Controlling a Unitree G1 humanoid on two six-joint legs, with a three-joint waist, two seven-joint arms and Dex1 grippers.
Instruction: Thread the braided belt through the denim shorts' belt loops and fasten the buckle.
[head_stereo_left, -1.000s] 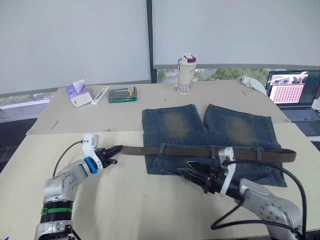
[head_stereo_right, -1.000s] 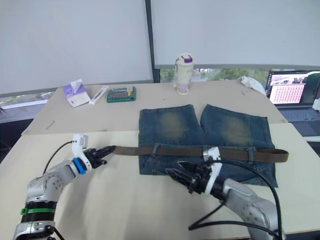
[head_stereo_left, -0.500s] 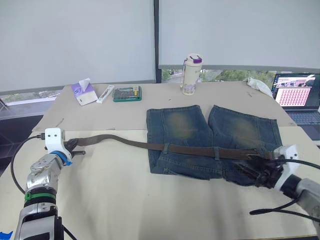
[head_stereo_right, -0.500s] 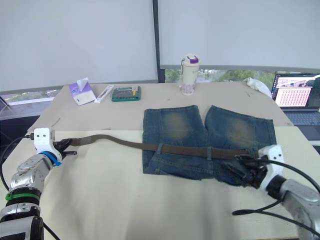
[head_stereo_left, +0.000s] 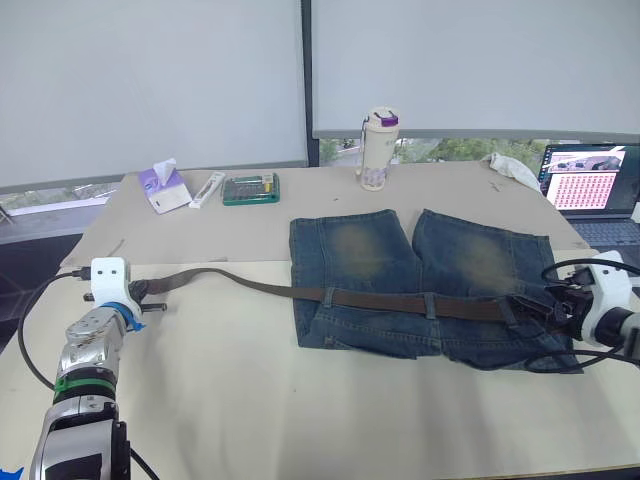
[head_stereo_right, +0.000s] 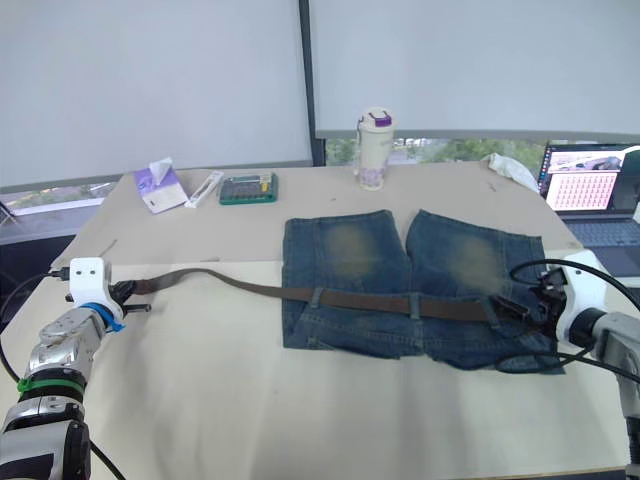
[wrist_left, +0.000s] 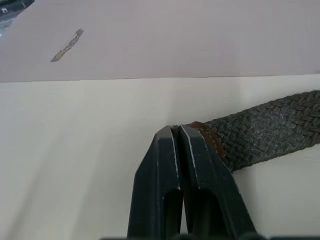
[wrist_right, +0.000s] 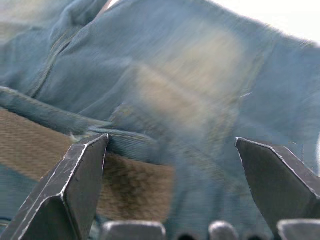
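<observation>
The denim shorts (head_stereo_left: 380, 250) lie flat mid-table, waistband toward me. The braided belt (head_stereo_left: 250, 286) runs from far left across the waistband, under belt loops (head_stereo_left: 430, 303), and ends near the shorts' right edge. My left gripper (head_stereo_left: 150, 301) is at the strap's left end, and its fingertips (wrist_left: 192, 132) are pressed together at the tapered tip (wrist_left: 205, 137). My right gripper (head_stereo_left: 547, 306) hovers open at the right end of the waistband, its fingers (wrist_right: 82, 165) spread wide over denim and strap (wrist_right: 132, 185). I cannot make out the buckle.
At the back stand a bottle (head_stereo_left: 374, 150), a tissue pack (head_stereo_left: 160, 185), a white tube (head_stereo_left: 206, 188) and a green box (head_stereo_left: 249, 188). A laptop (head_stereo_left: 590, 190) and a white cloth (head_stereo_left: 510, 165) sit far right. Black cables (head_stereo_left: 555, 355) trail by the right gripper.
Over the second my left gripper drew the belt tip far to the left, and the strap's right end slid in to the shorts' right edge. My right gripper swung right along the waistband.
</observation>
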